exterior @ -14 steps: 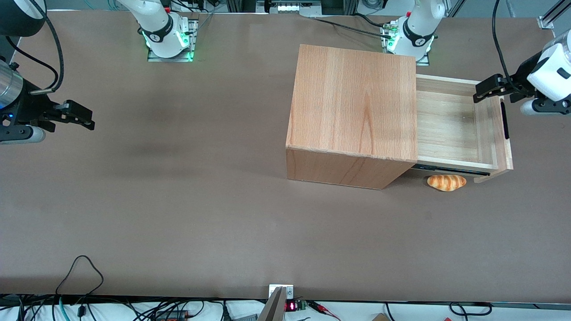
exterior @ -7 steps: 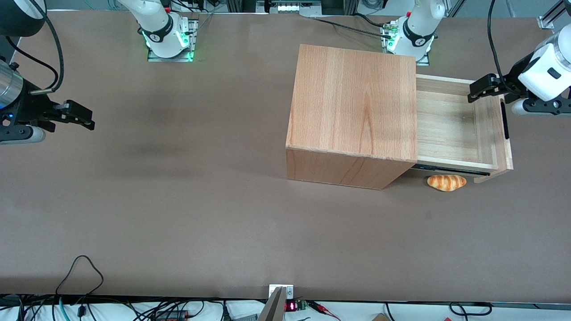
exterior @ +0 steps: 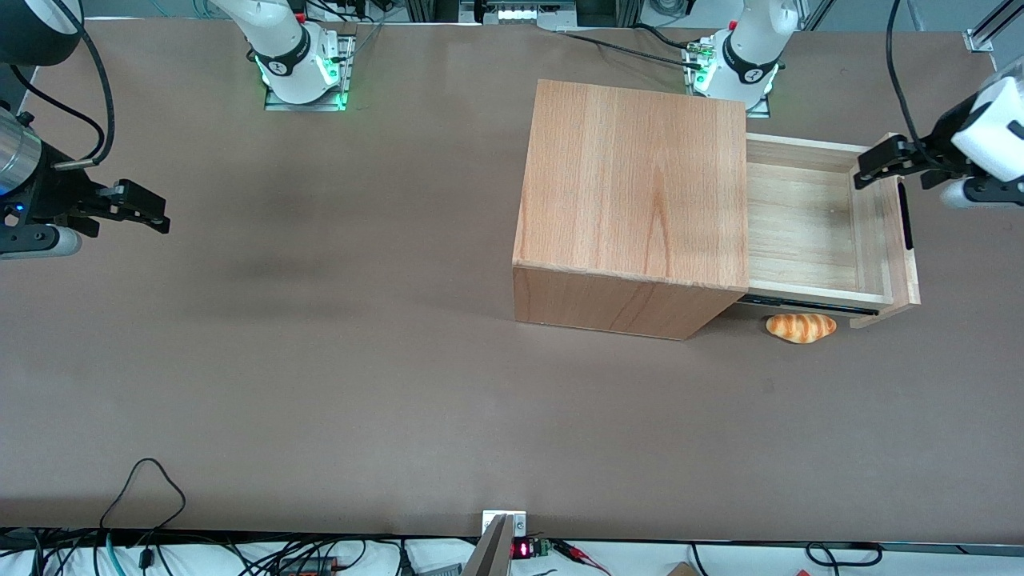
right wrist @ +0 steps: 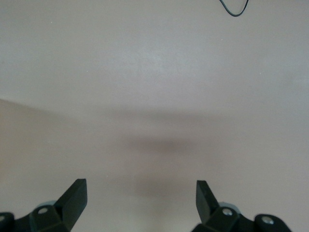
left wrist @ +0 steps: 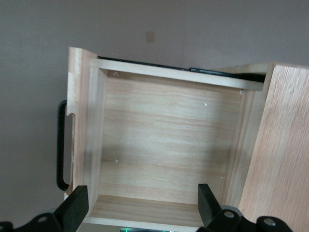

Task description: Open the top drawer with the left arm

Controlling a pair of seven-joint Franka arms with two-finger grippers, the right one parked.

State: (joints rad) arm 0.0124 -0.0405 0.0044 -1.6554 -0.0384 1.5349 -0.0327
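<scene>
Since a moment ago the glossy white left arm [exterior: 988,128] has stayed almost still at its own end of the brown tabletop [exterior: 320,360], and its black two-finger hand [exterior: 868,164] still hangs over the corner of the top drawer farthest from the front camera, above the front panel's end rather than over the tray. From its wrist, the two black fingertips [left wrist: 77,205] stand wide apart with nothing between them, so the hand is released and grips nothing.

That shallow light-wood top drawer [exterior: 808,216] stands pulled well out of the big plain wooden cabinet box [exterior: 632,200], toward the working arm's end of the tabletop. Its paler plank floor lies bare, and the long black handle [exterior: 905,216] runs along the flat front panel. A black side rail [exterior: 804,305] shows under the drawer's edge nearest the front camera.

On the tabletop, just beside that rail and nearer the camera, lies a small golden-brown bread roll [exterior: 801,327], partly under the drawer's overhang.
</scene>
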